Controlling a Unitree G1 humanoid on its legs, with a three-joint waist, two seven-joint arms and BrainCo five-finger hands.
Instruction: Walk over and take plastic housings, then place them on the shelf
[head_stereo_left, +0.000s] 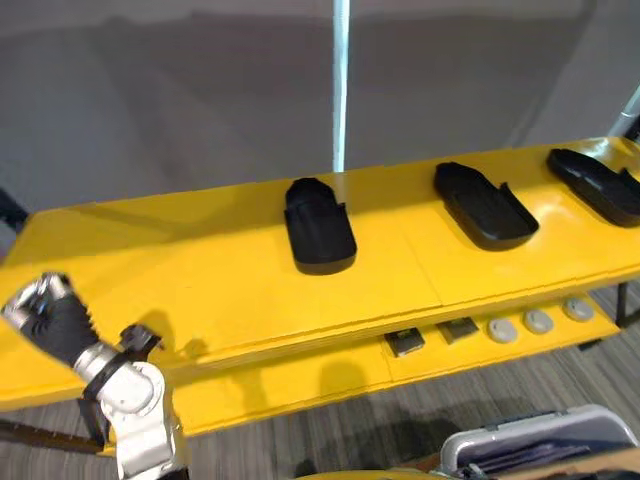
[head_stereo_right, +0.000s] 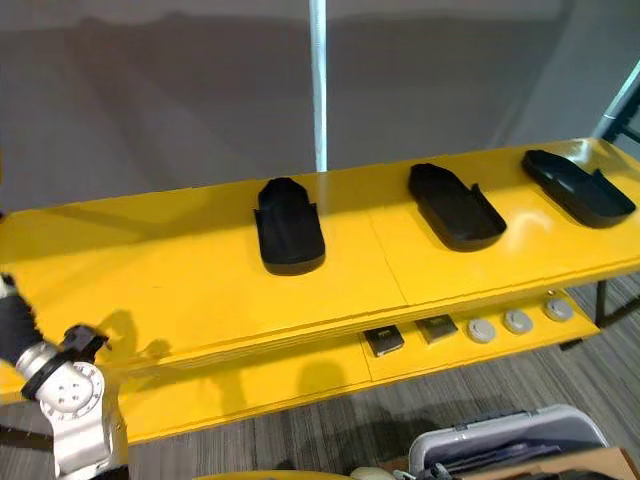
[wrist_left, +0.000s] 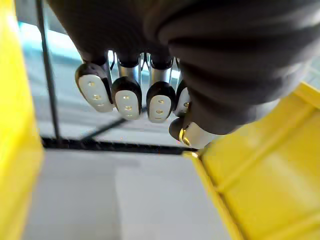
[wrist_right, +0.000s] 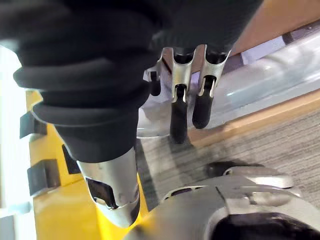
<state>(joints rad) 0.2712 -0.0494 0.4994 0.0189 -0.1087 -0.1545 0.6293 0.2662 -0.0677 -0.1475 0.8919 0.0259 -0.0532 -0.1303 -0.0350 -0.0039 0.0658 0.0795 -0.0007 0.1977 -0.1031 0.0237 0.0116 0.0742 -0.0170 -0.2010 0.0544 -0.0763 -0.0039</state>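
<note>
3 housings on top tier of long yellow two-tier shelf (head_stereo_left: 200, 270), all apart from each other: centre black moulded plastic housing (head_stereo_left: 318, 226) just in front of thin pale upright pole (head_stereo_left: 340, 85), second black plastic housing (head_stereo_left: 484, 205) to its right, third black plastic housing (head_stereo_left: 597, 183) at shelf's far right end. Lower tier carries two small dark square parts (head_stereo_left: 404, 342) and, to their right, a row of three grey round discs (head_stereo_left: 538, 321). Left hand (head_stereo_left: 42, 310) is raised at lower left, in front of shelf's left end and well apart from every housing; its wrist view shows the fingers (wrist_left: 127, 95) curled in, pads facing cam, nothing held. Right hand (wrist_right: 179, 85) hangs low, fingers straight and loose, empty; past them are a grey plastic bin (head_stereo_left: 540, 440) with a brown board edge beside it, and striped grey carpet floor (head_stereo_left: 400, 425). In eye views the bin sits at bottom right, in front of shelf. No housing is in either hand.
</note>
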